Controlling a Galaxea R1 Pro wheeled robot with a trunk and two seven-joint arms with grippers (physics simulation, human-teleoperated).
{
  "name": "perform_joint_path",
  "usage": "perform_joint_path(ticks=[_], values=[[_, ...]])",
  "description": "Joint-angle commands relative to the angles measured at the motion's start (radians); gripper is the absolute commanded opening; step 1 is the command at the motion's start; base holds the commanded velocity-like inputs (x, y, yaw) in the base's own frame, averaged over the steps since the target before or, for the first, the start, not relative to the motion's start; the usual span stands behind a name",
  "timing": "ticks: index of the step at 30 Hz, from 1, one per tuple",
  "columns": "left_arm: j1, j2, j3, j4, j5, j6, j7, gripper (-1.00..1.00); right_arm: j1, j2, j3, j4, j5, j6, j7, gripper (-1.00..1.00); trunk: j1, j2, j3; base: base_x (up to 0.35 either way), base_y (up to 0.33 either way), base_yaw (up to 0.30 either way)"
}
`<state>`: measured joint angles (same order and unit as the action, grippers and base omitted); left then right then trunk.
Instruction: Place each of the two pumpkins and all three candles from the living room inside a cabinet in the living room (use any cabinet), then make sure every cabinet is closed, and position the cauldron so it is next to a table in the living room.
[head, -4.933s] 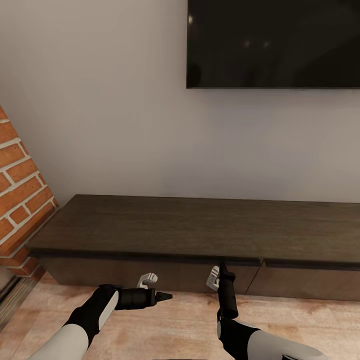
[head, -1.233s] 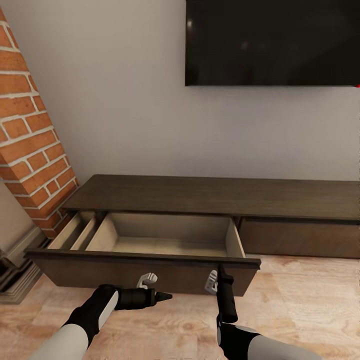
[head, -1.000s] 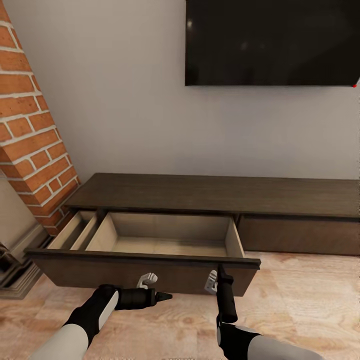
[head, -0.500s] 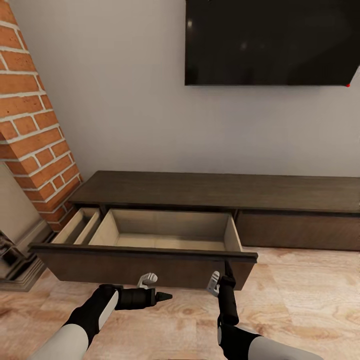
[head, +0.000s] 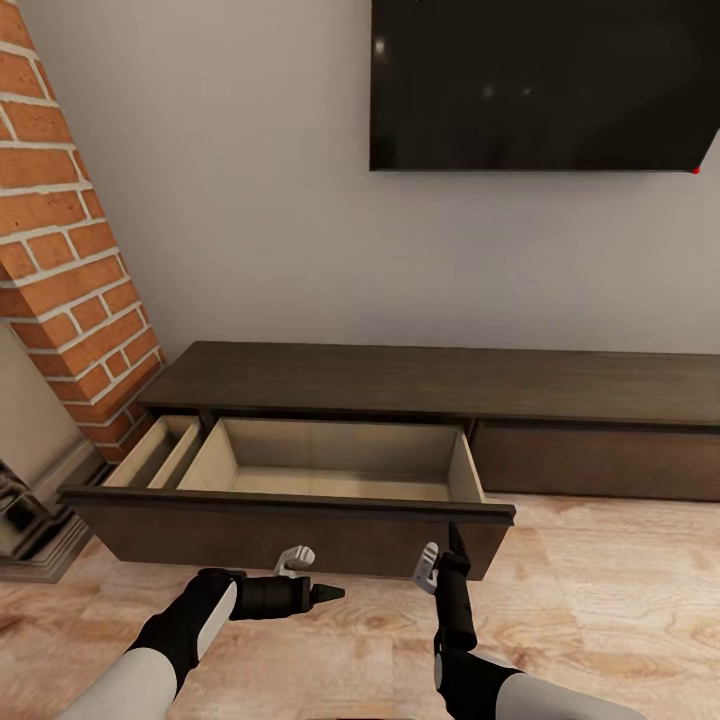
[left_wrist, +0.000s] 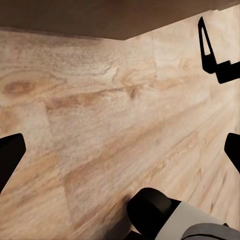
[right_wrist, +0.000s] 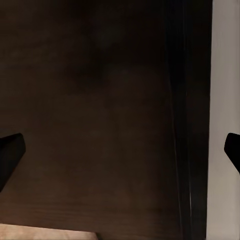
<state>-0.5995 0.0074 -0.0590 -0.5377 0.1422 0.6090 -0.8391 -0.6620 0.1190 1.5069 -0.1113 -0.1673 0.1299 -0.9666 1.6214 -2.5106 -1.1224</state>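
One drawer of the cabinet stands pulled out, its pale interior bare of contents.

Far left, head view: red brick chimney against the grey wall, with a stone fireplace surround at its foot.

Left of centre: the open drawer, dark-brown front facing the robot, with a narrow side compartment at its left end and a wide main compartment beside it. The front hangs above the light wood plank floor.

Lower left: left claw, pointing sideways toward the right arm, low over the floor in front of the drawer and apart from it. In the left wrist view its black fingertips sit at opposite edges of the frame, spread wide, with only floor between them.

Lower centre: right claw, pointing up at the drawer front near its right end. In the right wrist view its fingertips are likewise spread wide, facing dark wood; whether they touch it cannot be told.

Right: the cabinet's second drawer front, flush and shut.

Upper right: black TV mounted on the wall above the cabinet.
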Motion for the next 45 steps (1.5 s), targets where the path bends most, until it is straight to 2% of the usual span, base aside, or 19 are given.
perform_joint_path(ticks=[1,15,23,41,43,45], values=[[0.000,0.001,-0.004,-0.001,0.010,0.009,0.002,1.00,-0.001,0.000,0.009,-0.002,-0.008,0.010,-0.003,1.00,0.000,0.000,-0.001,0.000,0.000,0.000],[0.000,0.002,-0.004,-0.001,0.010,0.006,0.002,1.00,0.001,0.001,0.009,-0.003,-0.009,-0.012,0.077,1.00,0.000,0.000,-0.001,0.000,0.000,0.000],[0.000,0.002,-0.004,-0.001,0.009,0.006,0.002,1.00,0.007,-0.001,0.008,-0.002,-0.012,-0.040,0.086,1.00,0.000,0.000,-0.001,0.000,0.000,0.000],[0.000,0.002,-0.004,-0.001,0.010,0.005,0.000,1.00,0.016,-0.002,0.007,-0.002,-0.025,-0.044,0.088,1.00,0.000,0.000,-0.001,0.000,0.000,0.000],[0.000,0.002,-0.004,-0.001,0.009,0.005,0.000,1.00,0.018,-0.002,0.007,-0.002,-0.029,-0.044,0.088,1.00,0.000,0.000,-0.001,0.000,0.000,0.000],[0.000,0.002,-0.004,-0.001,0.009,0.004,0.001,1.00,0.021,-0.002,0.007,-0.002,-0.050,-0.044,0.087,1.00,0.000,0.000,-0.001,0.000,0.000,0.000]])
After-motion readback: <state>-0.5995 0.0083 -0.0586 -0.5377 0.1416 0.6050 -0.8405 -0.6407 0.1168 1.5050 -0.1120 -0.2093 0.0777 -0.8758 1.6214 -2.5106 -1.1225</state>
